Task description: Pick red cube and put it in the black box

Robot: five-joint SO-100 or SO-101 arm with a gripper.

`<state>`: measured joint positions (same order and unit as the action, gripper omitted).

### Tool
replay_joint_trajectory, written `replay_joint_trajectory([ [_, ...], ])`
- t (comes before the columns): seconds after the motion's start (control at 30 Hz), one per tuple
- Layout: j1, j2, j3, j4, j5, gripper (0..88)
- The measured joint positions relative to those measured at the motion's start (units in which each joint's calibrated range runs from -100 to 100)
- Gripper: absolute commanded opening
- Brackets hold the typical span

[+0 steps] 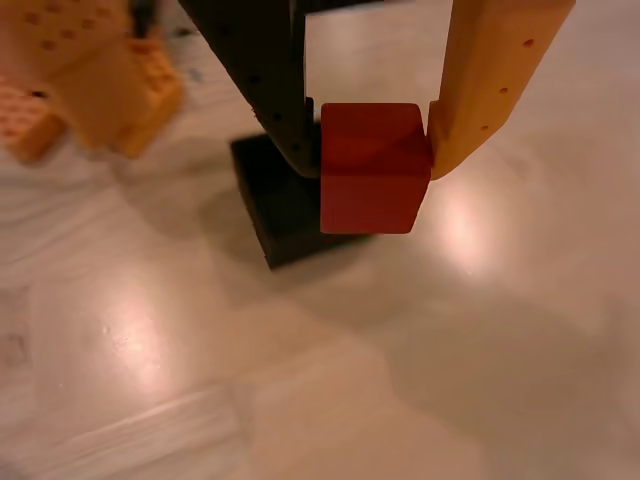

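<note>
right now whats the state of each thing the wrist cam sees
red cube: clamped between the two fingers, held above the floor
gripper: shut on the red cube
black box: on the pale surface, partly behind the cube; inside not visible
orange printed arm parts: blurred, top left, state unclear

Setting: kind of place I cannot tell. Beneath me, a pale wood-grain worktop [300, 400] with glossy lamp reflections; orange printed arm parts [90, 90] at upper left.
</note>
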<state>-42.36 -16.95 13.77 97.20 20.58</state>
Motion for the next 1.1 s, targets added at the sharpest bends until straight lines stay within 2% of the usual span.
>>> replay_joint_trajectory([
  [0.3, -6.9, -1.7, 9.3, 1.9, 7.3, 1.1],
  [0.7, -7.8, -2.3, 12.2, 1.8, 8.0, 2.0],
  [0.93, -7.9, -2.3, 13.4, 1.5, 8.3, 23.9],
  [1.1, -7.9, -2.3, 13.5, 1.3, 8.4, 27.7],
])
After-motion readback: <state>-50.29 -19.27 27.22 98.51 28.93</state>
